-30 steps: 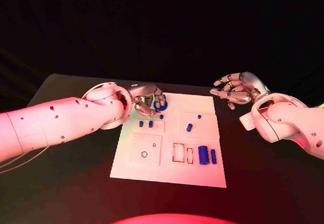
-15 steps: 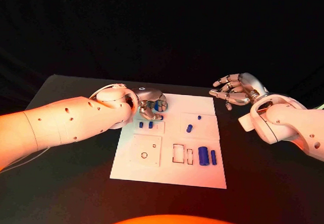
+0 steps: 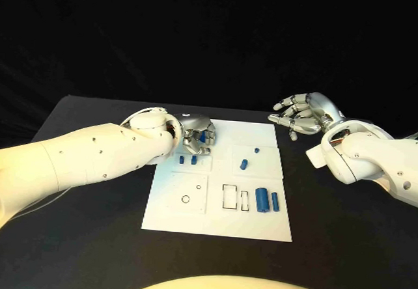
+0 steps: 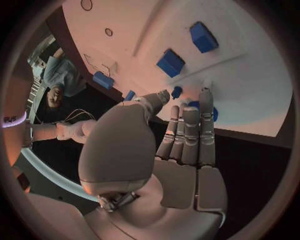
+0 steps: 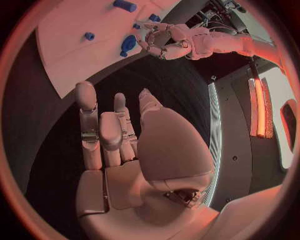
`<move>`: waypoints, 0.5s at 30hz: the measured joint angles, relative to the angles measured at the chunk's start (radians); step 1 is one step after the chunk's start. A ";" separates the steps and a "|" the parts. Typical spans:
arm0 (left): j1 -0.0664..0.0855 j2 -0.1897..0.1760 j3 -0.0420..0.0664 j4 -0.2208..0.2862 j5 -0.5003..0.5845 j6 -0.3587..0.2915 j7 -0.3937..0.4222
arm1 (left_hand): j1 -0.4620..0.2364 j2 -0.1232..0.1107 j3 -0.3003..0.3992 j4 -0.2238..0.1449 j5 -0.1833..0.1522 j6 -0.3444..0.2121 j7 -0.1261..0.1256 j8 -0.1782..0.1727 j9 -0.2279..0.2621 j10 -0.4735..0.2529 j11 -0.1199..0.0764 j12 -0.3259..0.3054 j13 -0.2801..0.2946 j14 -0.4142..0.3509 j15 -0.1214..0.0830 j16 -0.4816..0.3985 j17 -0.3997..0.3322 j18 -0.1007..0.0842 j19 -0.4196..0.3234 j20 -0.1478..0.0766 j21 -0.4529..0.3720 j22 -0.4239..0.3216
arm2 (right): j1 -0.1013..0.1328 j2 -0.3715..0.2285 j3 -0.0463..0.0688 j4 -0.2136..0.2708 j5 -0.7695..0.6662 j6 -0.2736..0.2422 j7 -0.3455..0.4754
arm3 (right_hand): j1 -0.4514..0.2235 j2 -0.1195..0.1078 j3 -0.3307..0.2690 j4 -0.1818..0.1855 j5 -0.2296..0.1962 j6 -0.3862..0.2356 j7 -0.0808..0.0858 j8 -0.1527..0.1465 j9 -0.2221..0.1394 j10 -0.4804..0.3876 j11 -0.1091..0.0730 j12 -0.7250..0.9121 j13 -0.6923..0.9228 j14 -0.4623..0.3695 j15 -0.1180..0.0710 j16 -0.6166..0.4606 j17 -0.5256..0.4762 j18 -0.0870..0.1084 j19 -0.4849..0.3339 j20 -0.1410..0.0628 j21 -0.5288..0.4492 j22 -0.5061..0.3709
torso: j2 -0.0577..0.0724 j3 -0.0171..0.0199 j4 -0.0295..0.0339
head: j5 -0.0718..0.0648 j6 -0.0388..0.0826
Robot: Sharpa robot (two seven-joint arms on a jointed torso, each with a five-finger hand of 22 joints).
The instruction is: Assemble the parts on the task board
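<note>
Meanwhile, over the last second the left hand [image 3: 194,133] had edged toward three o'clock along the far edge of the task board [image 3: 219,226] and settled lower over its far-left corner, at about eleven o'clock from the board's centre. Its fingers were curled around a blue ring-shaped part [image 3: 204,138] there; in the left wrist view the fingertips [image 4: 206,97] lay on that blue ring part [image 4: 203,111], with the thumb coming in from the side, so I judged the hand to be closing on it, though whether it was actually clamped or only touching I could not tell. The right hand [image 3: 304,117] had barely shifted: it hung beyond the board's far-right corner, at about one o'clock, off the board, fingers loosely bent and apart, holding nothing. The other parts had not moved: two small blue pegs [image 3: 188,160] just nearer than the left hand, two small blue pieces [image 3: 244,164] right of centre, and two upright blue cylinders [image 3: 267,201] at about four o'clock beside empty slots. That suggested the ring pick was only beginning, and most of the assembly remained.
</note>
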 measured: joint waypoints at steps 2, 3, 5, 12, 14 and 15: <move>0.000 0.004 -0.001 -0.006 0.000 0.005 0.000 | 0.000 0.000 0.000 0.000 0.000 0.004 -0.004 0.000 -0.007 0.000 0.000 0.000 -0.002 0.009 -0.001 0.017 0.005 0.000 0.000 0.000 0.001 0.000 | 0.000 0.000 0.000 0.000 0.000 0.000 0.000 | 0.000 0.000 0.000 0.000 0.000 0.000 0.000 0.000 0.000 -0.003 0.003 -0.004 -0.002 0.000 0.000 0.000 0.000 0.000 0.000 0.000 0.000 0.000 | 0.000 -0.0001 0.0000 | 0.000 0.000; 0.000 0.006 -0.002 -0.009 0.000 0.006 0.000 | 0.000 0.000 0.000 0.000 0.000 0.004 -0.004 0.000 -0.007 0.000 0.000 0.000 -0.004 0.009 -0.001 0.017 0.005 0.000 0.000 0.000 0.001 0.000 | 0.000 0.000 0.000 0.000 0.000 0.000 0.000 | 0.000 0.000 0.000 0.000 0.000 0.000 0.000 0.000 0.000 -0.004 0.003 -0.004 -0.002 0.000 0.000 0.000 0.000 0.000 0.000 0.000 0.000 0.000 | 0.000 -0.0002 0.0000 | 0.000 -0.001; -0.001 0.009 -0.002 -0.013 0.001 0.008 0.001 | 0.006 0.006 0.000 0.000 0.000 0.016 -0.005 0.000 -0.012 0.026 -0.007 -0.007 -0.008 0.009 -0.001 0.017 0.005 0.000 0.000 0.000 0.001 0.000 | 0.000 0.001 0.000 0.000 0.000 0.000 0.000 | 0.000 0.000 0.000 0.000 0.000 0.000 0.000 0.000 0.000 -0.004 0.003 -0.004 -0.003 0.000 0.000 0.000 0.000 0.000 0.000 0.000 0.000 0.000 | 0.000 -0.0005 0.0000 | -0.001 -0.001; -0.002 0.017 -0.004 -0.024 0.006 0.008 0.008 | 0.008 0.008 0.000 0.000 0.000 0.022 -0.011 0.000 -0.019 0.030 -0.002 -0.012 -0.019 0.016 -0.008 0.037 0.015 0.000 0.000 0.000 0.012 0.003 | 0.000 0.000 0.000 0.003 0.000 0.001 0.000 | 0.000 0.000 0.000 0.000 0.000 -0.001 0.005 0.000 0.000 -0.005 0.002 -0.004 -0.004 0.000 0.000 0.000 0.000 0.000 0.000 0.000 0.000 0.000 | 0.000 -0.0006 0.0012 | -0.003 -0.002; -0.002 0.019 -0.004 -0.027 0.008 0.008 0.010 | 0.012 0.012 0.000 0.000 0.000 0.026 -0.015 0.000 -0.019 0.040 -0.011 -0.012 -0.019 0.016 -0.008 0.037 0.015 0.000 0.000 0.000 0.013 0.003 | 0.000 0.000 0.000 0.003 0.000 0.001 -0.001 | 0.000 0.000 0.000 0.000 0.000 -0.001 0.005 0.000 0.000 -0.005 0.002 -0.004 -0.004 0.000 0.000 0.000 0.000 0.000 0.000 0.000 0.000 0.000 | 0.000 -0.0008 0.0012 | -0.003 -0.003; -0.003 0.020 -0.004 -0.029 0.009 0.008 0.011 | 0.012 0.012 0.000 0.000 0.000 0.029 -0.014 0.000 -0.020 0.040 -0.010 -0.012 -0.020 0.016 -0.008 0.045 0.015 0.000 0.000 0.000 0.013 0.003 | 0.000 0.000 0.000 0.003 0.000 0.002 -0.001 | 0.000 0.000 0.000 0.000 0.000 -0.001 0.005 0.000 0.000 -0.005 0.002 -0.004 -0.004 0.000 0.000 0.000 0.000 0.000 0.000 0.000 0.000 0.000 | 0.000 -0.0011 0.0012 | -0.003 -0.003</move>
